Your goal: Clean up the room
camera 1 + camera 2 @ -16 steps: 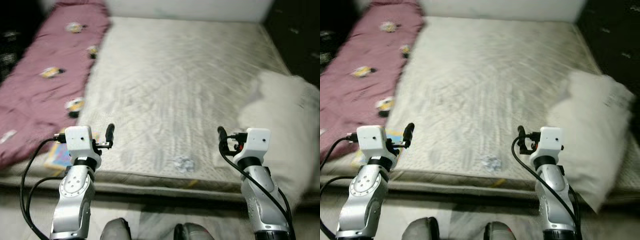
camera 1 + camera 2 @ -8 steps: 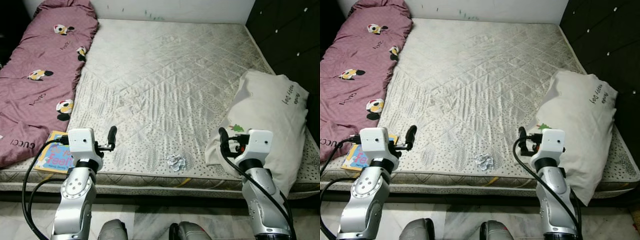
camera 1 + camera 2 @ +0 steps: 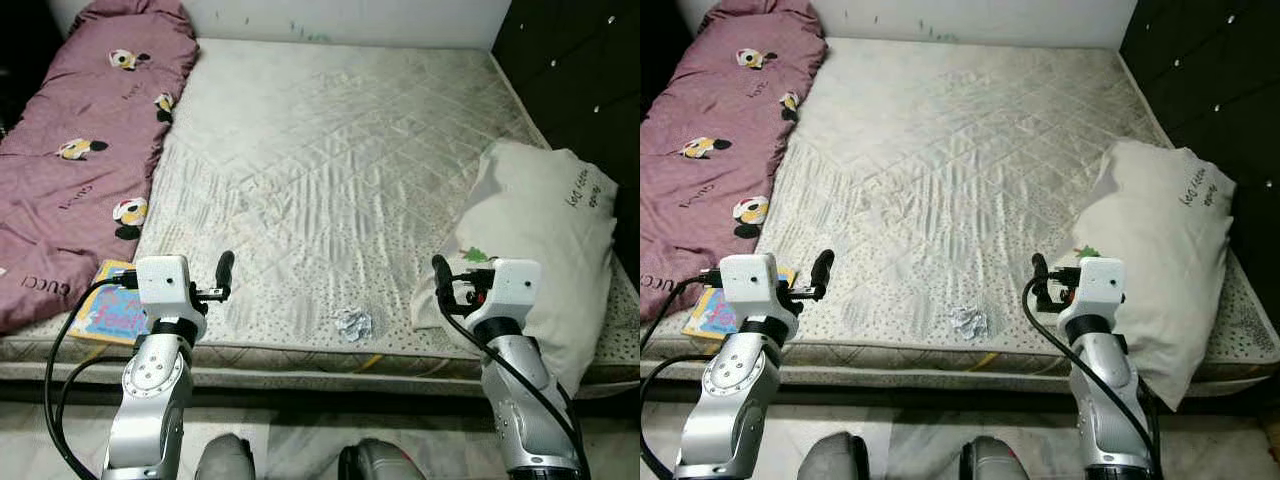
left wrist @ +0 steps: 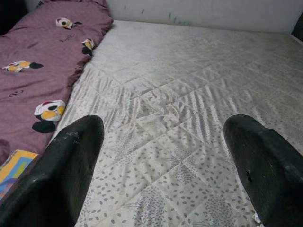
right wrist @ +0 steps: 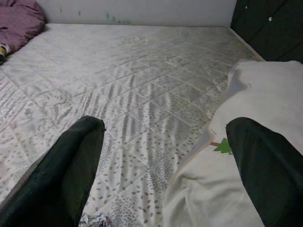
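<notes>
- Progress: judged from the present layout, the tidy-up has barely started. Nothing on the bed (image 3: 330, 160) appears collected, and both grippers carry nothing.
- Outstanding item one: a crumpled scrap of wrapper or paper (image 3: 351, 323) lies on the mattress close to the near edge, between the two arms and somewhat nearer the right one. It looks like the obvious piece of litter to remove.
- Outstanding item two: a colourful book (image 3: 108, 312) lies at the near left corner of the mattress, beside the edge of the maroon blanket (image 3: 70, 170).
- Outstanding item three: the white pillow (image 3: 540, 240) sits slumped at the right side, overhanging the mattress edge; it probably needs squaring up. The blanket is bunched along the left side.
- Left gripper (image 4: 161, 161): fingers spread wide, empty, raised over the near edge of the bed just beside the book.
- Right gripper (image 5: 165, 165): fingers spread wide, empty, raised over the near edge with the pillow's corner just beside it.
- Obstructions: none lie between either gripper and the scrap. The pillow crowds the right arm, and the blanket beside the book may hinder a clean pick.
- Surroundings: dark headboard (image 3: 570, 70) to the right, pale wall behind the bed.
</notes>
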Robot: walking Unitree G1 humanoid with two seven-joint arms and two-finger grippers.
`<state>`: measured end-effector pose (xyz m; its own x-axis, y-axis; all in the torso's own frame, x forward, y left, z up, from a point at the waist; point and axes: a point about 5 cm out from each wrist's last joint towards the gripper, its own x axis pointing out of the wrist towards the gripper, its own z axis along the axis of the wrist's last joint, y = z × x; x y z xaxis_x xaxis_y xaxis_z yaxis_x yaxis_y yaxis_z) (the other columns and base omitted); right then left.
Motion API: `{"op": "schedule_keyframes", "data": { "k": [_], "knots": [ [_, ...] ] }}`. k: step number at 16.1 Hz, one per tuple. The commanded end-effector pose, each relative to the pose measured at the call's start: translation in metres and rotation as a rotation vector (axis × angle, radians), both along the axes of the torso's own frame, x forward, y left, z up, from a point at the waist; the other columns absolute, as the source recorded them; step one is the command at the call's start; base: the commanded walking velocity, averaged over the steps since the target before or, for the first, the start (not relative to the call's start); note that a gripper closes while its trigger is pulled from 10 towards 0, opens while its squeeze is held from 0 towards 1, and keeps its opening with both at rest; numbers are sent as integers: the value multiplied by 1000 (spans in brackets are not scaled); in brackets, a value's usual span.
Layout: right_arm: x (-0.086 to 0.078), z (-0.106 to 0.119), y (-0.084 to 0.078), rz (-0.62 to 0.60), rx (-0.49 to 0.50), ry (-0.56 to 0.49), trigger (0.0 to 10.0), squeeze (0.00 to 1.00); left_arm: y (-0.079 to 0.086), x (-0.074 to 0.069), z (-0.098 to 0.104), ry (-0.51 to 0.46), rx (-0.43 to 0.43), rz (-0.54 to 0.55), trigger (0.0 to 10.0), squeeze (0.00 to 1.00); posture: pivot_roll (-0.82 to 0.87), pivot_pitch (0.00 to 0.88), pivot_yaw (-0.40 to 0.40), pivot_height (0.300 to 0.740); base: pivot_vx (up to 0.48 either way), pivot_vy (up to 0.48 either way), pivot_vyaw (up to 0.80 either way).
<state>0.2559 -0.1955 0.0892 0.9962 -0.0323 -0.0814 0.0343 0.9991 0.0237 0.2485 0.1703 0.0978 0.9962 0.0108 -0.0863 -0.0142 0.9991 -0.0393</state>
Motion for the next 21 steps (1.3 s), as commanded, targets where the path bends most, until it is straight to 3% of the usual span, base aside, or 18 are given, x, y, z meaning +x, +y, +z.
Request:
{"op": "schedule_keyframes", "data": {
  "k": [1,5,17,21],
  "knots": [
    [-1,2,0,5,7,-1,10000,0,1,-1,-2,11,8,-4,10000,0,-13,93,-32,663,0,0,0],
    [0,2,1,12,8,-3,10000,0,-1,1,-1,7,8,-2,10000,0,-16,98,-36,612,0,0,0],
    [7,3,9,84,-6,-4,10000,0,0,2,3,-20,-38,-14,10000,0,-11,114,-47,612,0,0,0],
    [7,2,11,96,-4,1,10000,0,-1,1,3,-19,-42,-20,10000,0,-10,114,-48,612,284,0,0]
  ]
}}
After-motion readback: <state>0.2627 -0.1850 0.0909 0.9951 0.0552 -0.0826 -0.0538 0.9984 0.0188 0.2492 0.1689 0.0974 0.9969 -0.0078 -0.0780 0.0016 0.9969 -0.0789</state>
